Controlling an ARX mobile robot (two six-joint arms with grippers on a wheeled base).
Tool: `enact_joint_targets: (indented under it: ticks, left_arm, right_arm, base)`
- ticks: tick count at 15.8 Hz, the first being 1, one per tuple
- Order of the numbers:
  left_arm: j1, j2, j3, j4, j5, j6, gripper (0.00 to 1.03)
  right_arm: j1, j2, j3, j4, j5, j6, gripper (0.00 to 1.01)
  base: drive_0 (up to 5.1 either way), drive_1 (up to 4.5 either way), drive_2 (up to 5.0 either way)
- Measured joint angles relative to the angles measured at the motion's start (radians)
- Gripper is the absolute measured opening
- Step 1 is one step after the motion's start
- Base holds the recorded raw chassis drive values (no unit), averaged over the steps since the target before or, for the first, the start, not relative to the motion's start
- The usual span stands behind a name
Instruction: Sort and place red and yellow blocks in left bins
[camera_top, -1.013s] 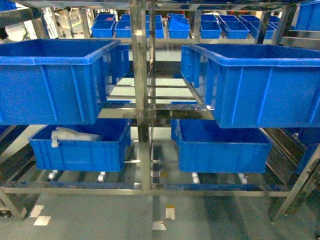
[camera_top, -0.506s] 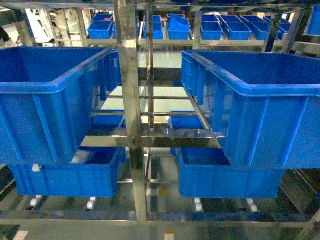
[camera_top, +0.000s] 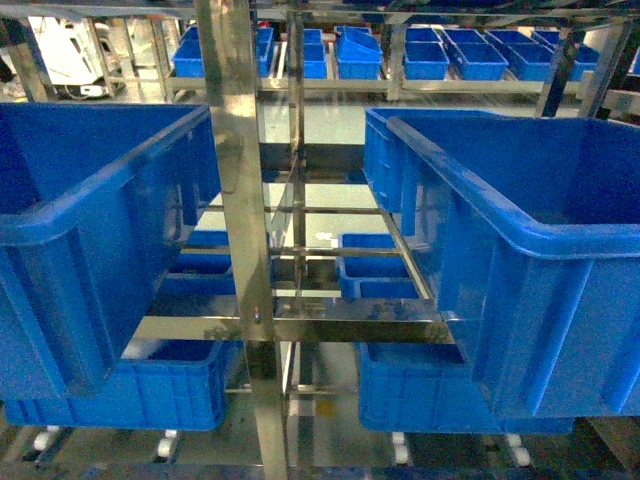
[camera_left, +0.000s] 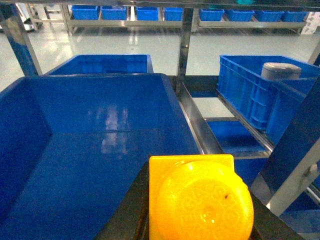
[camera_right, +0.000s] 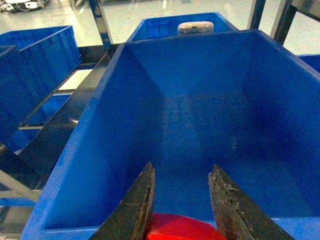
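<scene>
Head view shows a steel rack (camera_top: 240, 200) holding two deep bins; no arm appears. The left bin (camera_left: 100, 150) lies open below and ahead of the left gripper (camera_left: 200, 210), which clasps the yellow block (camera_left: 200, 200) above its near rim. The right gripper (camera_right: 180, 200) pinches the red block (camera_right: 180, 227) over the right bin (camera_right: 200, 115).

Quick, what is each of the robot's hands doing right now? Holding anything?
Left hand: closed on a yellow block, above a big blue tub.
Right hand: closed on a red block, above another blue tub.
</scene>
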Motion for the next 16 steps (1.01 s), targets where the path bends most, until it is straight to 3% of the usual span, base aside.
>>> enact_joint_targets:
  ticks: [16]
  left_arm:
    - [0.002,-0.008,0.0,-0.004,0.0,0.0,0.27]
  right_arm:
    - [0.0,-0.006,0.0,-0.005,0.0,0.0,0.27]
  base:
    - [0.0,0.0,0.0]
